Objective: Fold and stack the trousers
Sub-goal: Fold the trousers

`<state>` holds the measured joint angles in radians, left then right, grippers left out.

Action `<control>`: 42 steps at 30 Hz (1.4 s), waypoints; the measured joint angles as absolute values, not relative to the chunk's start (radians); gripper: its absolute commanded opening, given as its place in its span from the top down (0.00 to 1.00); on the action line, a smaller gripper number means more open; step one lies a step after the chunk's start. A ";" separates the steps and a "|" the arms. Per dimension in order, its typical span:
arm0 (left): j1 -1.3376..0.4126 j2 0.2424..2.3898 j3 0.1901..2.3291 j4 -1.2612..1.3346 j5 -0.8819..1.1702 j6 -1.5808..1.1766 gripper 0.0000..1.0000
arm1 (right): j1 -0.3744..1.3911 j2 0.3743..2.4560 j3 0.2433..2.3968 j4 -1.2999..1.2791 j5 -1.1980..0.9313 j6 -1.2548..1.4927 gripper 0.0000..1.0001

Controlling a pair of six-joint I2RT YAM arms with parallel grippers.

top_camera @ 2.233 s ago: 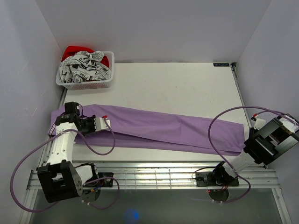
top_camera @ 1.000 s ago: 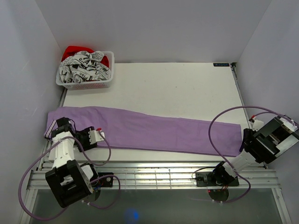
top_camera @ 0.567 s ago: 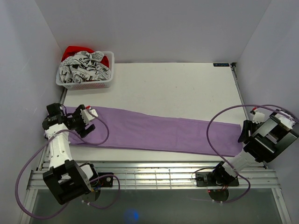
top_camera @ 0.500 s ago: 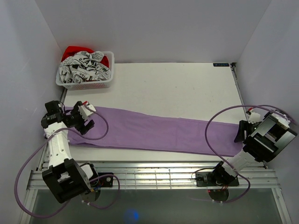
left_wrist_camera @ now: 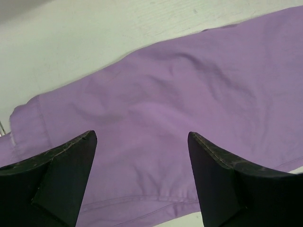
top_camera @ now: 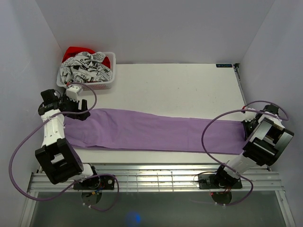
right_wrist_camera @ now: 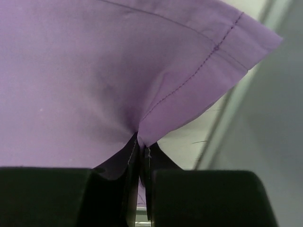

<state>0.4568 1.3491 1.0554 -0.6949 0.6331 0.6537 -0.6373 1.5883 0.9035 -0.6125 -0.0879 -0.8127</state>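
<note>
The lilac trousers [top_camera: 151,132] lie flat in a long band across the white table [top_camera: 180,90], running from the left edge almost to the right edge. My left gripper [top_camera: 81,112] hovers open over their left end. In the left wrist view its two dark fingers [left_wrist_camera: 66,170] stand wide apart above the purple cloth [left_wrist_camera: 189,85], with nothing between them. My right gripper [top_camera: 247,126] is at the right end, shut on the trousers. In the right wrist view the stitched hem [right_wrist_camera: 213,52] gathers into a pinch between the closed jaws of that gripper [right_wrist_camera: 143,144].
A white basket [top_camera: 86,84] holding grey printed and red clothes stands at the table's far left corner, just behind my left arm. The table's right rail [top_camera: 240,90] runs close beside my right gripper. Walls enclose both sides.
My left arm swung from the near left edge up to the far side of the trousers' left end, jaws open. My right gripper moved in and closed on the right hem.
</note>
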 measured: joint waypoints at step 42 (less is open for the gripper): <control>0.214 2.027 1.430 -0.771 0.918 0.788 0.32 | 0.270 1.794 1.167 -0.627 -0.532 -0.451 0.53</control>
